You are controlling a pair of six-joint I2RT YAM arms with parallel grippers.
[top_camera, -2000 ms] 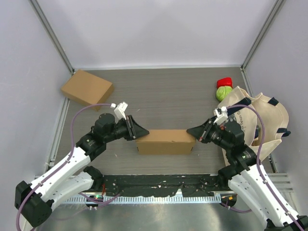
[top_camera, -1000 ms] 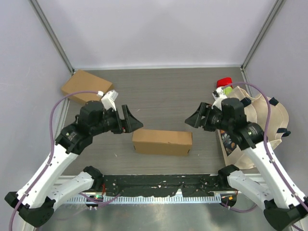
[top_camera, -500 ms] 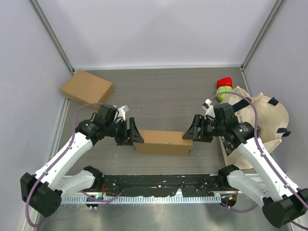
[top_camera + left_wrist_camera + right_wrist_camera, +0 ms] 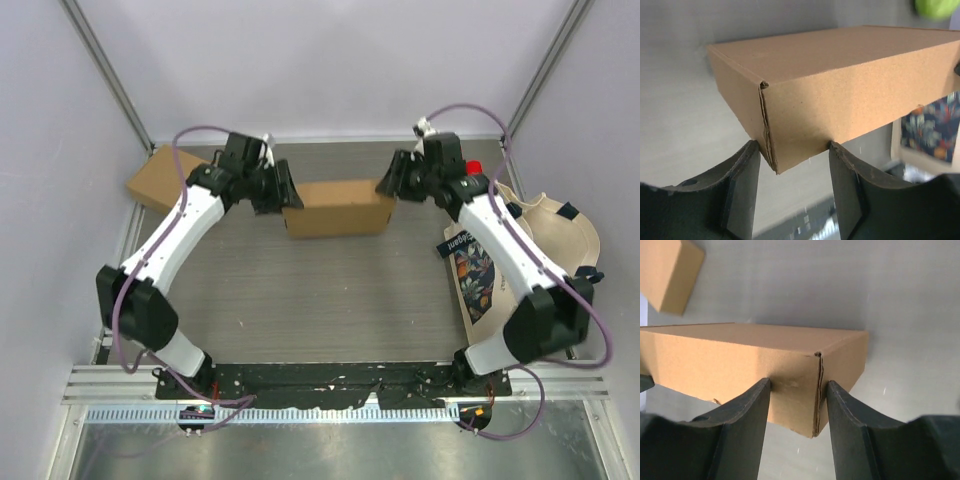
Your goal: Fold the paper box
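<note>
We see the box closed on every side that shows: the top lies flat, the ends are shut and the corners are square, with no loose flap in either wrist view. So the folding itself looks done to us.

The box is toward the far side of the table, between the two arms. It seems held clear of the surface (the wrist views show table beneath its lower corners, though we cannot be sure of the gap).

The left hand is clamped on the box's left end, one finger on each side of the corner. The right hand grasps the right end in the same way.

A second box, also closed, lies in the far left corner just beside the left arm, and a bag lies at the right edge.

What is left, in our judgement, is only to set the box down and let go. The underside is hidden from us, so a bottom flap could yet be untucked.
</note>
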